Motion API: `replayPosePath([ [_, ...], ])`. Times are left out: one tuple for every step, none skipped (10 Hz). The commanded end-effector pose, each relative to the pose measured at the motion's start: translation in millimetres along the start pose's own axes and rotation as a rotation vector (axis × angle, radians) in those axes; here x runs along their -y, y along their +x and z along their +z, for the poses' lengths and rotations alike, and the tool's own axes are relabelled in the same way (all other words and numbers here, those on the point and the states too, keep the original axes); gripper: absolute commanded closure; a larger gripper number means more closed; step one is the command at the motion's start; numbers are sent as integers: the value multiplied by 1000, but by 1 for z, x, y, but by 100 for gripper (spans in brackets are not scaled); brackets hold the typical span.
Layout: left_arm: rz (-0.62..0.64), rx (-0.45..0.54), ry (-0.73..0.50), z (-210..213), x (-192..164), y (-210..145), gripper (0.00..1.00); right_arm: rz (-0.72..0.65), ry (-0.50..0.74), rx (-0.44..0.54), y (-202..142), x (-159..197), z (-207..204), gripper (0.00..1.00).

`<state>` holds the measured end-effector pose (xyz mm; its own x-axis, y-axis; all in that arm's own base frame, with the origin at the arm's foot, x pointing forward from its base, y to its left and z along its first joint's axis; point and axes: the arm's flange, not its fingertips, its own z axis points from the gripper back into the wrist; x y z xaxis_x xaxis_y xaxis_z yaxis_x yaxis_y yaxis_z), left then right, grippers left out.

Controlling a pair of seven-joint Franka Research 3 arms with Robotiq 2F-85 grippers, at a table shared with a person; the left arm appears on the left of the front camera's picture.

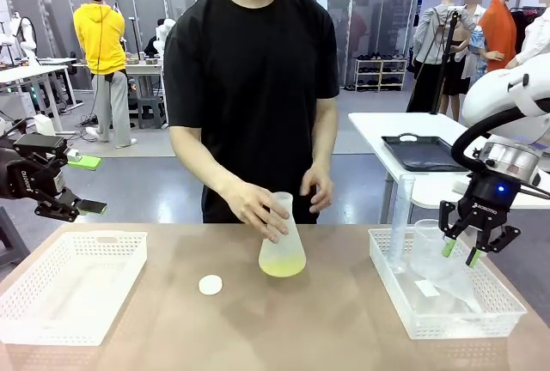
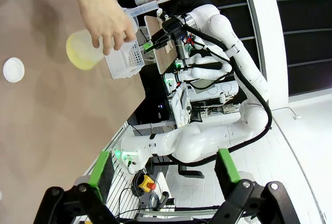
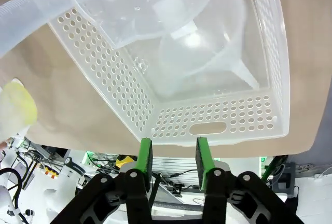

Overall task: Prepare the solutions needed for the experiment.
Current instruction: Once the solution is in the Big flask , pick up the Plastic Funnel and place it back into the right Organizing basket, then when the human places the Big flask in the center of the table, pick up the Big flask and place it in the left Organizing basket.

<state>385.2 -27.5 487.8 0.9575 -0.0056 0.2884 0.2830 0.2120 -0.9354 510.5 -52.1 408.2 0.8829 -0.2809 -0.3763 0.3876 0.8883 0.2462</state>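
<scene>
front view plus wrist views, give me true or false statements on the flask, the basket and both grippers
1. A person's hand holds the flask by its neck. True.
2. The liquid in the flask is blue. False: it is pale yellow-green.
3. A small white disc lies on the table beside the flask. True.
4. The right gripper is shut on the funnel. False: it is open above the basket and holds nothing; the funnel lies in the basket.
5. The left gripper is shut. False: its jaws stand wide open.
</scene>
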Motion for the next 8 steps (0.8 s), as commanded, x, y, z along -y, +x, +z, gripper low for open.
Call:
replayPosePath([
  [-6,2,-18,0,3,1,0,9,1,4,-2,0,1,56],
  [-6,2,-18,0,3,1,0,9,1,4,-2,0,1,56],
  [-6,2,-18,0,3,1,0,9,1,4,-2,0,1,56],
  [-6,2,-18,0,3,1,0,9,1,4,-2,0,1,56],
  [-6,2,-18,0,3,1,0,9,1,4,-2,0,1,56],
  [-6,2,-18,0,3,1,0,9,1,4,-2,0,1,56],
  [-6,2,-18,0,3,1,0,9,1,4,-2,0,1,56],
  [-6,2,-18,0,3,1,0,9,1,4,-2,0,1,56],
])
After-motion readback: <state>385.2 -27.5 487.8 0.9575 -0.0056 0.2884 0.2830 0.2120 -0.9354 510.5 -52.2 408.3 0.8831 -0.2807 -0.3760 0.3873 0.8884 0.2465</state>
